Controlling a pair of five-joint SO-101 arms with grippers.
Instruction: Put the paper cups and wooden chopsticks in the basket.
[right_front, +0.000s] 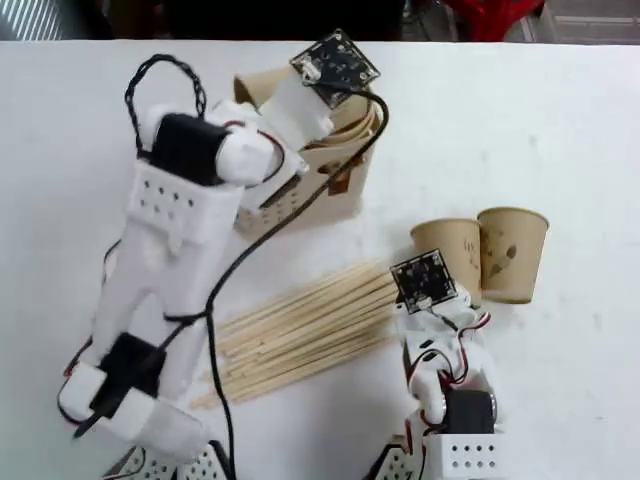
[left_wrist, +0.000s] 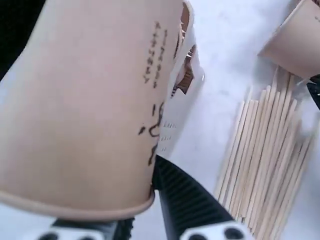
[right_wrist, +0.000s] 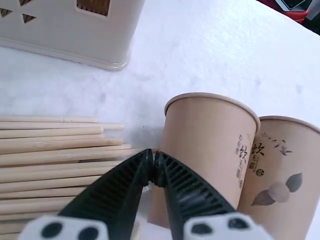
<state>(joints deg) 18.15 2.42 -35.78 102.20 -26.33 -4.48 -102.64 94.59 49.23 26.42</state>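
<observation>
High view, looking down on the white surface (right_front: 540, 120). The task is at an early stage, with the first cup in delivery.

The basket (right_front: 310, 190) sits at the upper centre of the frame. The left arm runs up to it from the lower left. The left tool (left_wrist: 95, 140) is clamped on a paper cup (left_wrist: 75, 75), with one black jaw pressed against the cup's side near its rim. In the high view this cup lies at the basket's upper left edge. It appears to be over or partly inside the basket and is judged not yet released. Curved brown shapes show inside the basket, but whether any of them is a cup already deposited cannot be told.

Two more paper cups (right_front: 480, 252) are right of centre, side by side and touching, well apart from the basket. The wooden chopsticks (right_front: 300, 330) lie in one loose fan-shaped pile at lower centre, between the two arms, and none is in the basket. The right tool (right_wrist: 155, 167) has its jaws together with nothing between them. It sits just above the near ends of the chopsticks, right in front of the nearer of the two cups.

Done: at most one cup brought to the basket. Left: release that cup, move the two remaining cups, and transfer the whole pile of chopsticks.
</observation>
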